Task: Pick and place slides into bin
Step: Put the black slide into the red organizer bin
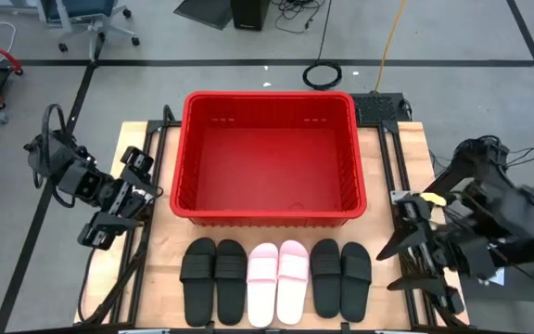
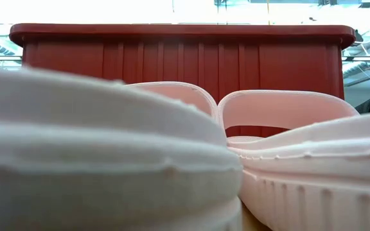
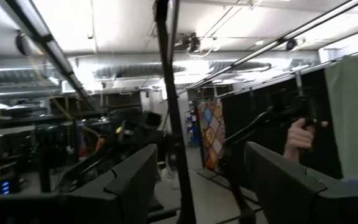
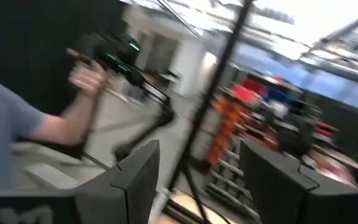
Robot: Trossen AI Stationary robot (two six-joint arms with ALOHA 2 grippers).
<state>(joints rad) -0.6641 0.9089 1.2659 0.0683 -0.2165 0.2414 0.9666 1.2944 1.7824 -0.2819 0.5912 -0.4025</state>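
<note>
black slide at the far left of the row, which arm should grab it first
Left, probably. The black rubber slide lies at the row's left end, in front of the empty red plastic bin, nearest the left tool, which is open. The right tool, also open, sits beyond the row's opposite end.

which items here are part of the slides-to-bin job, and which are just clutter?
Job:
- black slides, left pair
- pink slides, middle pair
- black slides, right pair
- red bin, nothing in it
- left gripper and right gripper, both open, at the table's sides

Clutter:
- coiled cable on the floor
- office chair
- person's hand gripping a handle, off the table
</note>
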